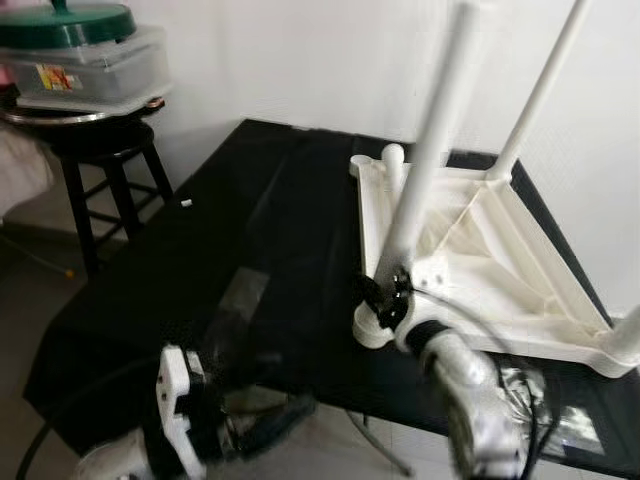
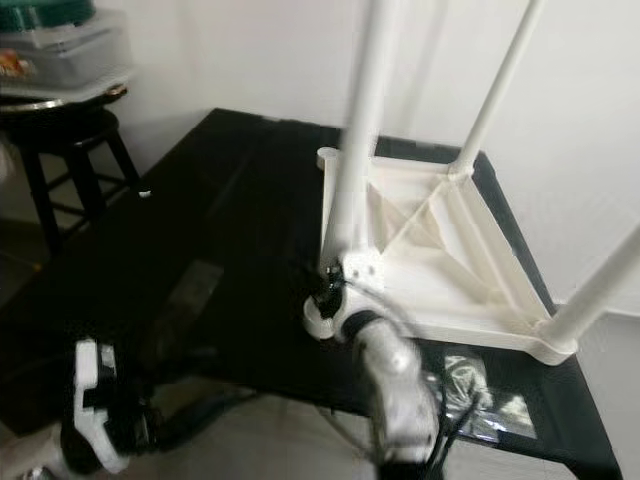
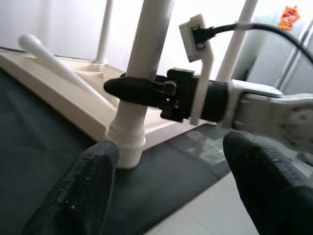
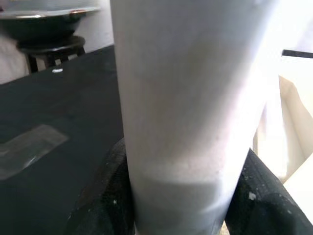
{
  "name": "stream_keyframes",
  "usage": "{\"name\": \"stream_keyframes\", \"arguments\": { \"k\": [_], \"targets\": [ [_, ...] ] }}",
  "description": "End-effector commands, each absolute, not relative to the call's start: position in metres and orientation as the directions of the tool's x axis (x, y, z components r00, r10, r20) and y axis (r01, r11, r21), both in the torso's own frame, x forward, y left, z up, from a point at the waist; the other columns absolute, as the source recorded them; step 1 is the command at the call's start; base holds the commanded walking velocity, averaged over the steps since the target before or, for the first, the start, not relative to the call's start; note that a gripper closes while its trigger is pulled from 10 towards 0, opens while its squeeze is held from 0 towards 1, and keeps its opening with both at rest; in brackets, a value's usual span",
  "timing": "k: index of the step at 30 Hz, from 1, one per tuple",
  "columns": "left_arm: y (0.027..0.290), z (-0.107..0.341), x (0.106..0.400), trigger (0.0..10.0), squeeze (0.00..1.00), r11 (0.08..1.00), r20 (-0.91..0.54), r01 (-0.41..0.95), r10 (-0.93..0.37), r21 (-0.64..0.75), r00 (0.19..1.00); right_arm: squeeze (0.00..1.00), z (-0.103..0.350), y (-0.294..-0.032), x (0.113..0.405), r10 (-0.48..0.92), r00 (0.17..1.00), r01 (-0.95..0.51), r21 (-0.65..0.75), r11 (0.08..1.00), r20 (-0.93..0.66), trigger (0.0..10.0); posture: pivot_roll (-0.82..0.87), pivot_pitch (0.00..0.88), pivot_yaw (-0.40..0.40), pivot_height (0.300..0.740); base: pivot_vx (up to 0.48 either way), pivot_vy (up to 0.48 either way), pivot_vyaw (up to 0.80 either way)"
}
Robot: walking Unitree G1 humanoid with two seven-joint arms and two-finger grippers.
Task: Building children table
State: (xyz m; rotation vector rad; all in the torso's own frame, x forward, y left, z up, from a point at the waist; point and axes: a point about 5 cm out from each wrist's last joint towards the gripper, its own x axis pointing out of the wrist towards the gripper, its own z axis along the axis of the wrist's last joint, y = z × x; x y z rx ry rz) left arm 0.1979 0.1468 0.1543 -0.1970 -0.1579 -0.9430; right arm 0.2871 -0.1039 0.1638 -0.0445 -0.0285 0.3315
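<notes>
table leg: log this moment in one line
right gripper: shut on table leg near corner socket | left gripper: open, empty, raised, off to the left | tabletop: upside down on black table

Upright legs (image 1: 535, 95) crowd the upturned tabletop (image 1: 500, 265); the black cloth (image 1: 215, 260) beside lies open.

Right claw (image 1: 388, 292) grips a white leg (image 1: 432, 150) on the upturned tabletop (image 1: 520, 270).

Silver arms; black-fingered right pincer (image 3: 146, 91) (white bracket, black cable).
</notes>
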Motion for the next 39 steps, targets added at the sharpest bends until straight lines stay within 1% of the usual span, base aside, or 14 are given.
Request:
{"name": "stream_keyframes", "arguments": {
  "k": [1,6,8,11,12,21,22,24,25,33,34,35,36,39],
  "targets": [
    [0.147,0.153,0.199,10.0,0.00,0.603,0.222,0.794,-0.766,-0.080,0.603,0.00,0.150,-0.088,0.282,0.404,0.913,-0.408,-0.095,0.908,-0.060,0.0,-0.03,0.126,-0.081,0.740,0.000,0.000,0.00],
    [0.149,0.150,0.202,10.0,0.00,0.631,0.221,0.772,-0.744,-0.074,0.630,0.00,0.150,-0.091,0.289,0.425,0.901,-0.432,-0.094,0.897,-0.082,0.0,-0.03,0.119,-0.081,0.740,0.000,0.000,0.00],
    [0.149,0.150,0.203,10.0,0.00,0.636,0.221,0.768,-0.741,-0.074,0.635,0.00,0.151,-0.088,0.291,0.464,0.881,-0.471,-0.079,0.879,-0.095,10.0,-0.04,0.116,-0.078,0.740,0.000,0.000,0.00],
    [0.149,0.150,0.204,10.0,0.00,0.638,0.220,0.767,-0.740,-0.073,0.636,0.00,0.155,-0.087,0.293,0.501,0.861,-0.507,-0.060,0.860,-0.084,10.0,-0.03,0.115,-0.074,0.740,0.000,0.000,0.00],
    [0.149,0.150,0.204,10.0,0.00,0.638,0.219,0.767,-0.740,-0.071,0.636,1.00,0.164,-0.085,0.295,0.575,0.816,-0.577,-0.042,0.815,-0.052,10.0,-0.03,0.113,-0.070,0.740,0.000,0.000,0.00],
    [0.146,0.149,0.202,10.0,0.00,0.634,0.212,0.771,-0.746,-0.060,0.631,1.00,0.207,-0.094,0.294,0.907,0.421,-0.899,-0.140,0.416,-0.006,10.0,-0.02,0.115,-0.068,0.740,0.000,0.000,0.00],
    [0.146,0.150,0.201,10.0,0.00,0.637,0.213,0.769,-0.745,-0.056,0.633,0.24,0.211,-0.101,0.296,0.938,0.344,-0.921,-0.211,0.328,-0.042,10.0,-0.01,0.118,-0.069,0.740,0.000,0.000,0.00],
    [0.146,0.150,0.201,10.0,0.00,0.637,0.213,0.769,-0.745,-0.056,0.633,0.24,0.211,-0.101,0.296,0.938,0.344,-0.921,-0.211,0.328,-0.042,10.0,-0.01,0.118,-0.069,0.740,0.000,0.000,0.00],
    [0.147,0.150,0.198,10.0,0.00,0.644,0.210,0.764,-0.741,-0.049,0.638,0.00,0.219,-0.114,0.312,0.964,0.254,-0.948,-0.219,0.232,-0.078,10.0,0.02,0.129,-0.060,0.740,0.000,0.000,0.00],
    [0.147,0.151,0.193,10.0,0.00,0.641,0.195,0.767,-0.748,-0.035,0.634,0.00,0.221,-0.126,0.326,0.977,0.170,-0.971,-0.192,0.143,-0.132,10.0,0.06,0.143,-0.068,0.740,0.000,0.000,0.00],
    [0.147,0.151,0.191,10.0,0.00,0.638,0.191,0.769,-0.752,-0.034,0.631,0.00,0.222,-0.129,0.328,0.979,0.141,-0.978,-0.178,0.114,-0.146,6.6,0.06,0.152,-0.067,0.740,0.000,0.000,0.00],
    [0.147,0.152,0.189,10.0,0.00,0.636,0.189,0.771,-0.753,-0.033,0.630,0.00,0.223,-0.131,0.329,0.982,0.114,-0.983,-0.164,0.089,-0.152,6.6,0.06,0.152,-0.067,0.740,0.000,0.000,0.00],
    [0.147,0.152,0.188,10.0,0.00,0.634,0.187,0.772,-0.755,-0.034,0.628,0.00,0.224,-0.133,0.329,0.984,0.082,-0.988,-0.145,0.058,-0.159,0.5,0.07,0.160,-0.066,0.740,0.000,0.000,0.00],
    [0.146,0.153,0.187,10.0,0.00,0.630,0.185,0.776,-0.759,-0.035,0.624,0.00,0.226,-0.136,0.330,0.984,0.034,-0.992,-0.123,0.012,-0.173,0.0,0.07,0.167,-0.067,0.740,0.000,0.000,0.00]
  ]
}}
